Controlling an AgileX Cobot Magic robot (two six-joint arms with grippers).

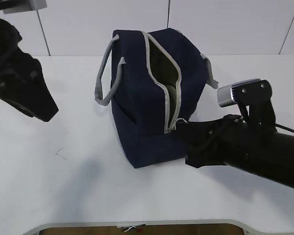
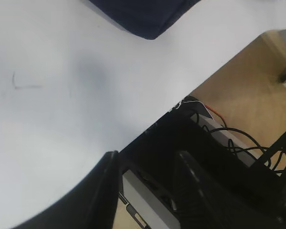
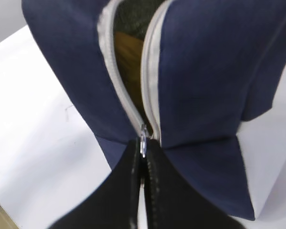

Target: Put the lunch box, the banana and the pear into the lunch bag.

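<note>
White table (image 1: pixel 63 186) lies bare at nine o'clock, its front edge running along six o'clock. There the left gripper (image 2: pixel 148 191) hangs with jaws parted, grasping nothing. At centre the navy lunch bag (image 1: pixel 142 117) sits with its long axis from twelve to six, zipper gaping. At four o'clock the right gripper (image 3: pixel 144 167) is clenched on the ring pull (image 3: pixel 143 140). No writing shows.

Boxy navy-blue fabric lunch bag (image 1: pixel 147 122), edged with a pale grey zipper tape (image 3: pixel 150 71) and fitted with grey strap handles (image 1: pixel 104 73); an olive-green lining (image 1: pixel 161 61) is shown through the opening, with a silver ring pull (image 3: pixel 143 140). Plain white table top (image 1: pixel 63 186), marked by a faint dark scratch (image 2: pixel 19 85). Black arm housings (image 1: pixel 245 144).
</note>
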